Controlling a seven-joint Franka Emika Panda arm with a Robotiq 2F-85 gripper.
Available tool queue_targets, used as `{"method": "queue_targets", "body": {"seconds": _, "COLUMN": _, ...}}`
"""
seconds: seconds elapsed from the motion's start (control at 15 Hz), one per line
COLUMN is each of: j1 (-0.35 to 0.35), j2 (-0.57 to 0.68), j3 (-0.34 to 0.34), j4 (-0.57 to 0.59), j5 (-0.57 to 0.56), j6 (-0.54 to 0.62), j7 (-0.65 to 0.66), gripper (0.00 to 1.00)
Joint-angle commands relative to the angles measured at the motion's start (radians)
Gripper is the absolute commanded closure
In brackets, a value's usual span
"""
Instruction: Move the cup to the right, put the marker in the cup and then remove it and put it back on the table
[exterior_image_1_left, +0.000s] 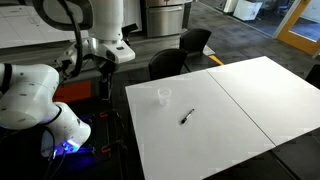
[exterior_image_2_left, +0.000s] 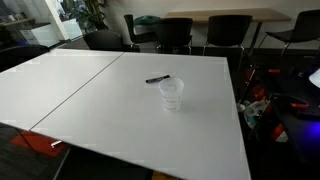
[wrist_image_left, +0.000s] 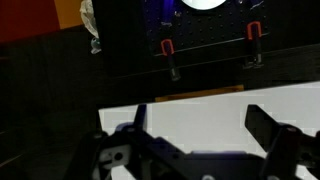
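- Wrist view: the gripper (wrist_image_left: 200, 128) hangs off the table (exterior_image_1_left: 170, 145), just short of its edge. The jaws are spread wide and grasp nothing, and one dark finger (wrist_image_left: 265, 125) shows on each side.
- In an exterior view the white robot arm (exterior_image_1_left: 30, 95) is folded beside that same edge, well apart from the task's things.
- The cup (exterior_image_1_left: 163, 96) stands upright with its rim up, on the panel nearer the robot. Only bare white tabletop lies between it and the robot-side edge.
- The marker (exterior_image_1_left: 187, 118) lies flat near the cup but apart from it, on the same panel. Its long axis runs roughly crosswise to the seam (exterior_image_1_left: 240, 105). Which end is the cap end I cannot tell.
- Past the table's far edge stand black chairs (exterior_image_2_left: 175, 30).
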Motion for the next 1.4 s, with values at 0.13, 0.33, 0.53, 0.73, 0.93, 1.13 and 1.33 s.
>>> {"method": "queue_targets", "body": {"seconds": 0.13, "j1": 0.024, "j2": 0.074, "j3": 0.006, "j4": 0.068, "j5": -0.027, "j6": 0.107, "j7": 0.017, "gripper": 0.0}}
{"method": "queue_targets", "body": {"seconds": 0.33, "j1": 0.043, "j2": 0.112, "j3": 0.019, "j4": 0.093, "j5": -0.07, "j6": 0.201, "j7": -0.011, "gripper": 0.0}}
{"method": "queue_targets", "body": {"seconds": 0.53, "j1": 0.06, "j2": 0.169, "j3": 0.023, "j4": 0.123, "j5": -0.116, "j6": 0.292, "j7": -0.029, "gripper": 0.0}}
{"method": "queue_targets", "body": {"seconds": 0.73, "j1": 0.088, "j2": 0.234, "j3": 0.008, "j4": 0.158, "j5": -0.136, "j6": 0.387, "j7": -0.097, "gripper": 0.0}}
{"method": "queue_targets", "body": {"seconds": 0.93, "j1": 0.12, "j2": 0.312, "j3": -0.02, "j4": 0.188, "j5": -0.12, "j6": 0.497, "j7": -0.218, "gripper": 0.0}}
{"method": "queue_targets", "body": {"seconds": 1.13, "j1": 0.16, "j2": 0.393, "j3": -0.047, "j4": 0.218, "j5": -0.086, "j6": 0.576, "j7": -0.346, "gripper": 0.0}}
{"method": "queue_targets", "body": {"seconds": 1.33, "j1": 0.203, "j2": 0.47, "j3": -0.063, "j4": 0.239, "j5": -0.02, "j6": 0.622, "j7": -0.453, "gripper": 0.0}}
